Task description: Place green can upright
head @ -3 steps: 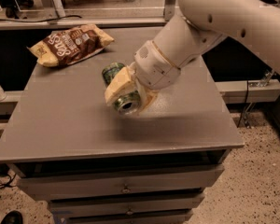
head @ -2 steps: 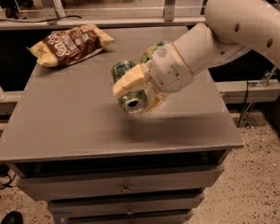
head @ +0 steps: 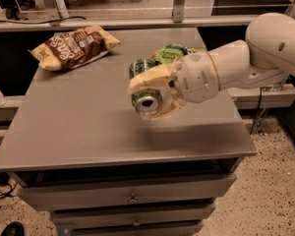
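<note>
Grey desk [head: 88, 127], drawers [head: 132, 195] below shut, contents unseen. Tool [head: 151, 93]: above desk centre, clenched on can [head: 147, 103], one finger over, one under. Can: apparently held clear of the desk, lying sideways, silver end toward camera. Progress, judged: grasp done; turning upright and setting down remain. Brown bag [head: 73, 45]: far left corner, looks sealed. Green bag [head: 173, 53]: behind tool, partly hidden.

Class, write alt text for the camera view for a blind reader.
A robot's cream two-finger gripper holds a small green metal drink can on its side over a grey table, the can's silver end facing the camera. A brown snack bag lies at the table's far left; a soft green bag sits behind the gripper.
</note>
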### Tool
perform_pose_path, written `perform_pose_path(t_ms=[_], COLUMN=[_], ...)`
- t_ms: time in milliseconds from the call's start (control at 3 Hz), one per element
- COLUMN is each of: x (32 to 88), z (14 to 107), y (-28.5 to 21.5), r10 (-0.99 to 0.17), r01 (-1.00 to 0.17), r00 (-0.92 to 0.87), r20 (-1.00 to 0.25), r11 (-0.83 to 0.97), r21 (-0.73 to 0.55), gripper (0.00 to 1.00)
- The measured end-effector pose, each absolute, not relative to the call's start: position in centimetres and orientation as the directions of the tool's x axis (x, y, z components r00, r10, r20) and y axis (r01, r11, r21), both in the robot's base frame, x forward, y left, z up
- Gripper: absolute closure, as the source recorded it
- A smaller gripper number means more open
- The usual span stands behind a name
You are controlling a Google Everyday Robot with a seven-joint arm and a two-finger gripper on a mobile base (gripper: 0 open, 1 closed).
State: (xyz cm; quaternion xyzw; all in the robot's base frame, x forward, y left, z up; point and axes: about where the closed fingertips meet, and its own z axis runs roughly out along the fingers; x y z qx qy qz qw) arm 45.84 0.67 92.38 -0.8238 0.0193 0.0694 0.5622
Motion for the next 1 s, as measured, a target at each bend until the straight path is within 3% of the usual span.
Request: perform_pose_path(t_ms=[333, 667, 1000], x=[45.8, 46.2, 45.9], z=[92.4, 92.1, 91.9], y=[0.8, 0.4, -0.6], r10=[0.049, 0.074, 0.173], r01=[-0.109, -0.195, -0.336], r00=[0.989, 0.973, 0.924], r20=[-0.136, -0.219, -0.342], r11=[-0.367, -0.248, -0.062], r21=[-0.924, -0.949, -0.940], gripper=[1.00, 1.00, 1.00])
